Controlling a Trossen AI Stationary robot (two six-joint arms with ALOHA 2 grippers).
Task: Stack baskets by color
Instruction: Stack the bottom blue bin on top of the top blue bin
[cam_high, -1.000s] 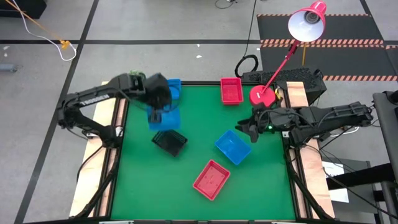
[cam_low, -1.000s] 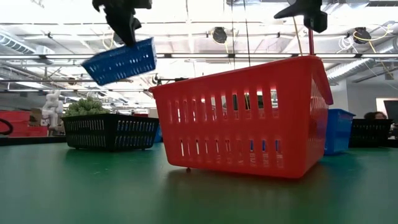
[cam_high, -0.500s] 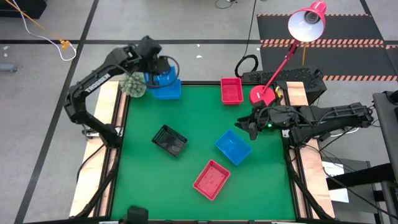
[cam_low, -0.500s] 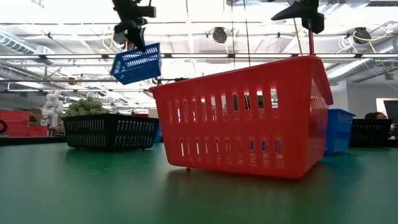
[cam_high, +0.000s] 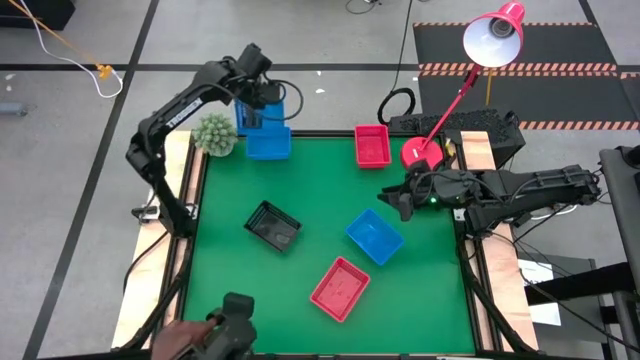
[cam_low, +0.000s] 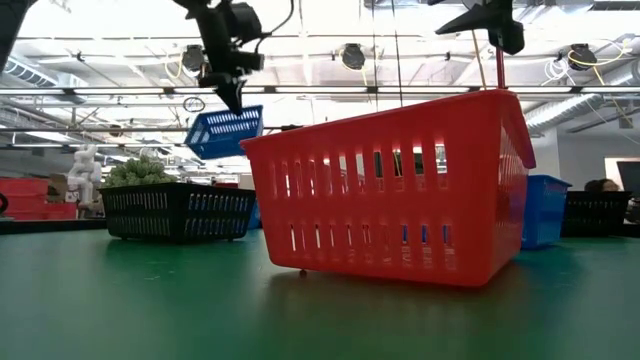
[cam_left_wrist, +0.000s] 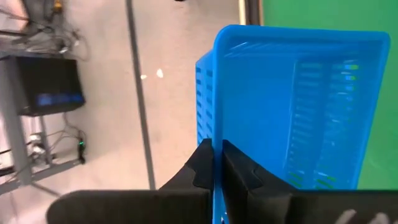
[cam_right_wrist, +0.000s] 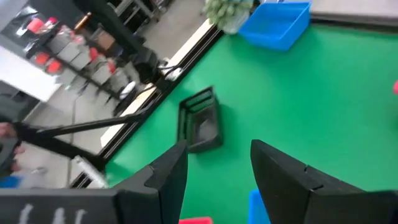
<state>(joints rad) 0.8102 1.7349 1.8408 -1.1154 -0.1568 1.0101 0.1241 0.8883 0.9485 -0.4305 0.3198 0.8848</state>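
Observation:
My left gripper (cam_high: 258, 98) is shut on a blue basket (cam_low: 226, 131), holding it in the air over the table's far left corner. Under it a second blue basket (cam_high: 268, 145) sits on the green mat. A black basket (cam_high: 272, 226), a third blue basket (cam_high: 375, 237) and a red basket (cam_high: 340, 288) lie around the middle. Another red basket (cam_high: 372, 145) lies at the far edge. My right gripper (cam_high: 397, 205) hovers open at the right side with nothing between its fingers (cam_right_wrist: 174, 168). My left gripper pinches one side wall of the blue basket at its rim (cam_left_wrist: 215, 134), one finger inside the basket and one outside. The fingers slant down from above. The basket hangs tilted below them, clear of the table and of the basket beneath.
A green fuzzy plant ball (cam_high: 215, 133) sits beside the far left corner. A red lamp's round base (cam_high: 420, 153) stands at the far right. At the near left edge a person's hand (cam_high: 190, 335) holds a dark object (cam_high: 232, 322). Bare mat shows on the near left.
My left gripper has swung from over the mat's left part toward the far left corner and rolled its wrist, still shut on the blue basket, which has stayed lifted clear. A person's hand with a dark object has come in at the near edge.

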